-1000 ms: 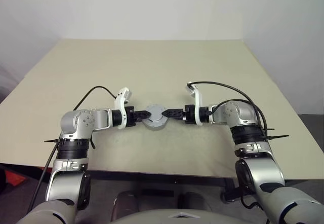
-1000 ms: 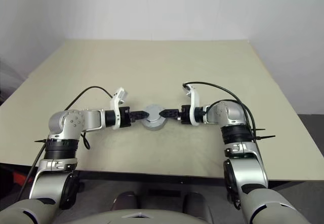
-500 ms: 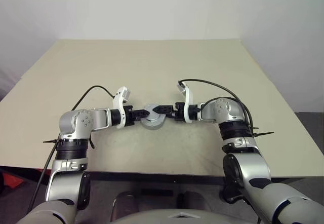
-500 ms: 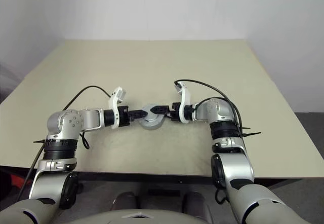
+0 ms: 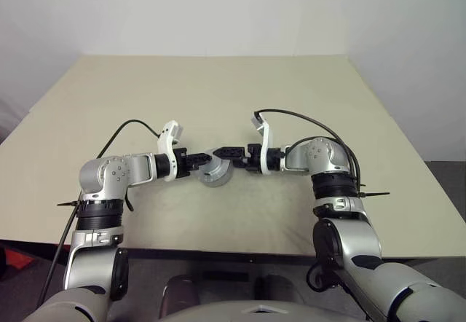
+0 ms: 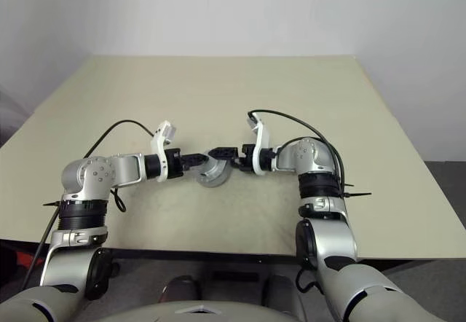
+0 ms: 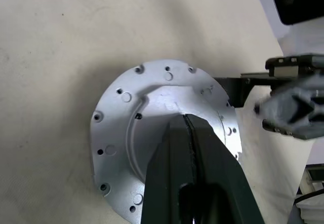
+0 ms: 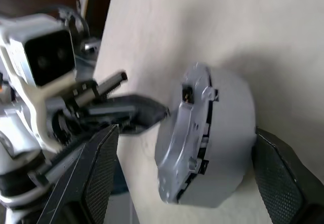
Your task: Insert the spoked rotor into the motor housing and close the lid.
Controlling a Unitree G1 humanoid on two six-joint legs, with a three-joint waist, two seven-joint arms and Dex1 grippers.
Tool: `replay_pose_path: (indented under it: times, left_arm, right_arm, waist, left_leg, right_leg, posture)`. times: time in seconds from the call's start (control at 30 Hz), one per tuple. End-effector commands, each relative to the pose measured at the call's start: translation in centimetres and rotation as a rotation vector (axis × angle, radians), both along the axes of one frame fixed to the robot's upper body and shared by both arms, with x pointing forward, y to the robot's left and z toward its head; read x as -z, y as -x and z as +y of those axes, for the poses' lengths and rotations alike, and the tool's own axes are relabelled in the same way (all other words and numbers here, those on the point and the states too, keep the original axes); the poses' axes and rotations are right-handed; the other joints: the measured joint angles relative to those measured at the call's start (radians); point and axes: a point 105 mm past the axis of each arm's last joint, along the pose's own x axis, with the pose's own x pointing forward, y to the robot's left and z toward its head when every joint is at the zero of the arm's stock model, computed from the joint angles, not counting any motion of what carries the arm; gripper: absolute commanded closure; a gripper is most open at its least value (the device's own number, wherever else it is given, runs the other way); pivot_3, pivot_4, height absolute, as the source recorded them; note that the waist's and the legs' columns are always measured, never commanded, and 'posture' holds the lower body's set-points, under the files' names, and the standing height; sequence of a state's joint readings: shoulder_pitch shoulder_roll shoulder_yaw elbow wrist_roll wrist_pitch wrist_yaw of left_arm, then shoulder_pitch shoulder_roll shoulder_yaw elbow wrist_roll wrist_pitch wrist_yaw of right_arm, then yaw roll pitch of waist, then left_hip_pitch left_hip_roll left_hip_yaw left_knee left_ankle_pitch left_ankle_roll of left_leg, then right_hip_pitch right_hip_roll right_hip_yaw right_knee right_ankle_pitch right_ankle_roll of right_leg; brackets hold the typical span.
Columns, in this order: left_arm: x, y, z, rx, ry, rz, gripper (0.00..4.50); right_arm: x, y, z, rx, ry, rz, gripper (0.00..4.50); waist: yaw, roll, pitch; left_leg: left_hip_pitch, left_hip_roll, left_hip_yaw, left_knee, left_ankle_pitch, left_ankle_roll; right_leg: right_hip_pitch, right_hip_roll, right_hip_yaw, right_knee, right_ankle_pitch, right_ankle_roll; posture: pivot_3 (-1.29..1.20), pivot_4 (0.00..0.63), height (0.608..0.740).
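The lid (image 7: 126,107), a grey-silver disc with small holes around its face, sits on top of the motor housing (image 8: 228,127), whose smooth grey side wall shows beneath it. This stack (image 5: 213,175) stands on the table between my two grippers. My left gripper (image 7: 188,118) is shut, and its joined tips rest on the lid's raised centre. My right gripper (image 8: 187,135) is open and reaches in from the right, one finger on each side of the housing. The spoked rotor is hidden.
The beige table (image 5: 291,96) stretches wide beyond the motor, and its front edge runs just behind my elbows. Black cables (image 5: 306,122) loop above both wrists. A white wall stands behind the table.
My right gripper has moved left toward the motor, so that its open fingers now flank the housing. The left gripper stays shut on top of the lid.
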State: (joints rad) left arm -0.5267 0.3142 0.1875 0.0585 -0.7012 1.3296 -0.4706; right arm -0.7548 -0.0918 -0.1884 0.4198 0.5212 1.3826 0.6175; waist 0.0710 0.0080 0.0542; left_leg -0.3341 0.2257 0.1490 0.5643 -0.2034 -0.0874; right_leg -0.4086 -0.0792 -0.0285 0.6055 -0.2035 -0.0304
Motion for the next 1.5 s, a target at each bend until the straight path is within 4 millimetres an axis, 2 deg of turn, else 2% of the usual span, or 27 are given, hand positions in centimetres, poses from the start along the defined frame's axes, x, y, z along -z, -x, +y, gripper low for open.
replay_pose_path:
  times: [0.03, 0.27, 0.5, 0.57, 1.5]
  left_arm:
    - [1.2, 0.2, 0.1, -0.006, -0.037, 0.041, 4.50]
    - [1.0, 0.0, 0.3, -0.013, -0.038, 0.034, 4.50]
    - [1.1, 0.0, 0.5, -0.021, -0.046, 0.033, 4.50]
    - [1.1, 0.0, 0.5, -0.021, -0.045, 0.032, 4.50]
    - [0.6, -0.4, 0.9, -0.053, -0.021, -0.002, 4.50]
  right_arm:
    - [-1.5, 1.0, 1.5, -0.089, -0.067, -0.053, 0.02]
    - [-0.8, 0.8, 1.8, -0.077, -0.041, -0.056, 0.02]
    - [-1.0, 0.4, 2.0, -0.067, -0.049, -0.060, 2.13]
    - [-1.1, 0.3, 2.0, -0.065, -0.053, -0.063, 2.38]
    - [-2.1, -1.7, 1.7, 0.053, -0.109, -0.016, 2.46]
  waist:
    - [0.000, 0.000, 0.000]
    - [0.000, 0.000, 0.000]
    - [0.001, 0.000, 0.000]
    - [0.002, 0.000, 0.000]
    - [0.008, 0.000, 0.000]
  left_leg:
    - [0.000, 0.000, 0.000, 0.000, 0.000, 0.000]
    - [0.000, 0.000, 0.000, 0.000, 0.000, 0.000]
    - [0.000, 0.000, 0.000, 0.000, 0.000, -0.001]
    - [0.001, 0.000, 0.000, 0.001, 0.000, -0.001]
    - [0.000, 0.000, 0.000, 0.001, 0.001, -0.001]
  right_leg:
    - [0.000, 0.000, 0.000, 0.000, 0.000, 0.000]
    - [0.000, 0.000, 0.000, 0.001, 0.000, 0.000]
    - [0.000, 0.000, 0.000, 0.001, 0.000, 0.000]
    - [0.001, 0.000, 0.000, 0.001, 0.000, 0.000]
    - [0.001, 0.000, 0.000, 0.001, 0.000, 0.000]
  posture:
    - [0.00, 0.000, 0.740]
    - [0.00, 0.000, 0.740]
    - [0.00, 0.000, 0.740]
    - [0.00, 0.000, 0.740]
    - [0.00, 0.000, 0.740]
